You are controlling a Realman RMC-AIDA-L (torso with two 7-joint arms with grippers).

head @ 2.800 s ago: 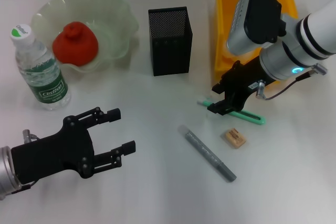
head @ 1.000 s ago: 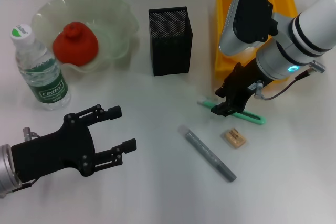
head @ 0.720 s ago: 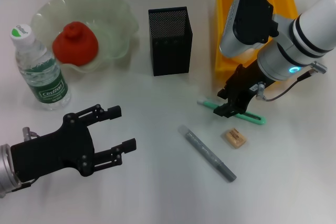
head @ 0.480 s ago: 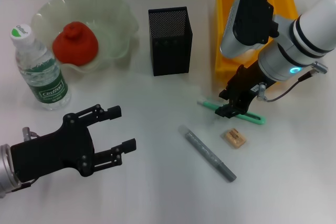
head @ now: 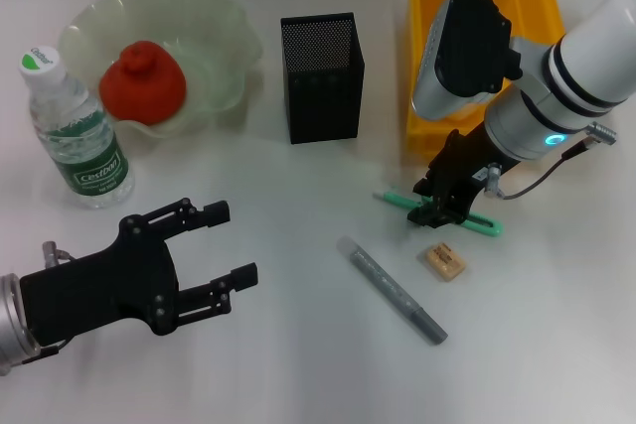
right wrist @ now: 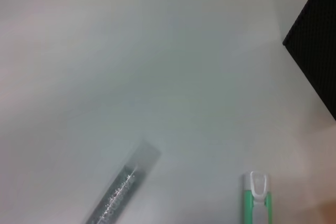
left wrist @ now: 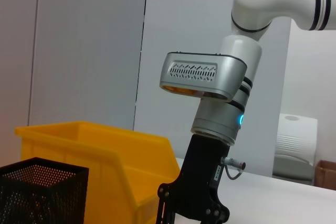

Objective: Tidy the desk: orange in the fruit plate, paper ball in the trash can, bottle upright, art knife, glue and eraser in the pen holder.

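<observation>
A white desk point(head: 298, 364) seen from the robot's head. The right gripper point(head: 440, 208) hangs low directly over the knife point(head: 439, 212), a slim green art knife lying flat just in front of the yellow trash can point(head: 427, 7). From above, the dark fingers look part open but hide whether they touch the knife, so I cannot tell the grip.

The step in hand looks like picking up the knife for the pen holder point(head: 322, 76), the black mesh cup standing well to the robot's left of it. The next move likely calls for closing across the knife's narrow width, lifting, then tipping it end-down into the cup.

The knife's long axis runs across the desk, slanting slightly: its white-tipped end point(right wrist: 256, 183) points toward the pen holder side, its other end sits nearer the robot on the right. Just nearer the robot lie the tan eraser point(head: 444, 260) and the grey glue point(head: 393, 290), a stick angled diagonally.

The left gripper point(head: 219, 250) hovers idle near the front left, fingers spread wide and empty.

The orange point(head: 142, 81) already sits in the green plate point(head: 219, 22); the bottle point(head: 76, 129) stands upright beside it.
</observation>
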